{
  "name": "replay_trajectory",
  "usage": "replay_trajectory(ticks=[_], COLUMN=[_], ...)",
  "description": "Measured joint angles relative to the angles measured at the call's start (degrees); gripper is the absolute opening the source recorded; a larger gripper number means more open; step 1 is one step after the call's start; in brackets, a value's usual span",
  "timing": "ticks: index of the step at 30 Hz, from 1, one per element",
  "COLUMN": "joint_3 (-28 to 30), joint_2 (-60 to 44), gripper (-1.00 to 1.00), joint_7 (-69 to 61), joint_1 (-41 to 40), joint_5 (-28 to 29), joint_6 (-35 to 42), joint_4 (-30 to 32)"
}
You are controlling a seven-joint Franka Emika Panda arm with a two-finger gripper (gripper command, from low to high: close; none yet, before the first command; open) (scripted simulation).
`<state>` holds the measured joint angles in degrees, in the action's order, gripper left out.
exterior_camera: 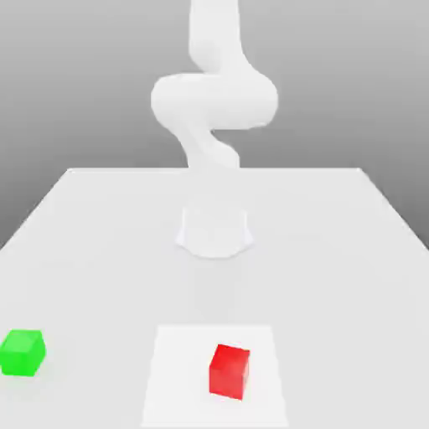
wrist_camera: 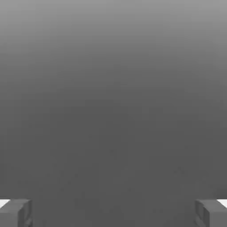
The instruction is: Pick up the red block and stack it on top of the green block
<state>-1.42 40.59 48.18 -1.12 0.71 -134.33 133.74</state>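
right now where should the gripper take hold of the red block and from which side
Come straight down from above and close on two opposite vertical faces of the red block. It is a small cube sitting flat on the table with space all round it; the green block lies well off toward the exterior view's left. The gripper is open with nothing between its fingers.

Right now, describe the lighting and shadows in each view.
Exterior view: flat, even light; the arm is so bright its edges wash out; the red block and green block show shaded side faces but cast hardly any shadow on the table. Hand view: a smooth grey gradient, lighter at one edge; the hand has fingertips lit on their outer corners.
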Motion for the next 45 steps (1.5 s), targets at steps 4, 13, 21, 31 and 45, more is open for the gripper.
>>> replay_trajectory(ticks=[4,13,21,31,45], joint_3=[-2.19,-4.91,-5.79,-3.21,1.38], joint_2=[-8.67,-27.48,-43.86,-57.8,-47.17], gripper=[0.0,0.0,0.0,-1.0,-1.0], joint_7=[3.85,12.19,16.95,20.1,20.48], joint_1=[-1.78,-3.86,-3.68,-1.68,-9.95], joint_5=[1.15,3.64,2.19,5.07,-0.56], joint_6=[-4.2,-13.26,-21.42,-32.31,-19.97], joint_4=[3.23,10.21,16.45,15.77,14.06])
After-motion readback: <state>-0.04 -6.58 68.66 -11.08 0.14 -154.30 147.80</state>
